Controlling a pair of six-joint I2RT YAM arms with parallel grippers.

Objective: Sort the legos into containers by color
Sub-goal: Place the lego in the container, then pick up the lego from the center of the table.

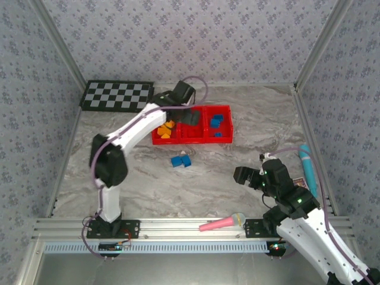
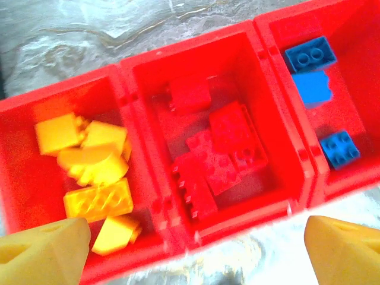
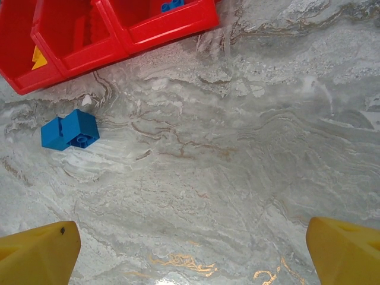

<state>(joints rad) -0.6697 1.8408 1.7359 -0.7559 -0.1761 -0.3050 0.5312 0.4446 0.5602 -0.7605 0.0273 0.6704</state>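
From the overhead camera, a shallow red plastic tray (image 1: 192, 142) with three side-by-side compartments sits at upper centre of the grey marbled table (image 1: 255, 124). The left gripper (image 1: 189, 116) hangs over the tray's middle compartment; how far its jaws stand apart is hard to read from here. The left compartment holds orange-yellow bricks (image 1: 166, 129) and the right compartment holds blue bricks (image 1: 217, 123). Two loose blue bricks (image 1: 181, 161) lie together on the table just below the tray, not touching it. The right gripper (image 1: 241, 176) hovers at centre right, well apart from the tray. A pink microphone-shaped toy (image 1: 222, 223) lies at bottom centre, a black-and-white checkerboard (image 1: 117, 95) at upper left, and a light blue tube-like object (image 1: 308, 163) near the right edge.

In the left wrist camera, the yellow fingertips (image 2: 43, 252) sit in the two bottom corners, spread wide with nothing between them. Beneath them the left compartment holds several orange-yellow bricks, the middle one a heap of red bricks (image 2: 221, 148), and the right one three blue bricks.

In the right wrist camera, the fingertips (image 3: 35, 249) are likewise spread wide and empty over bare marble. The two loose blue bricks lie at centre left, with the tray in the upper left corner.
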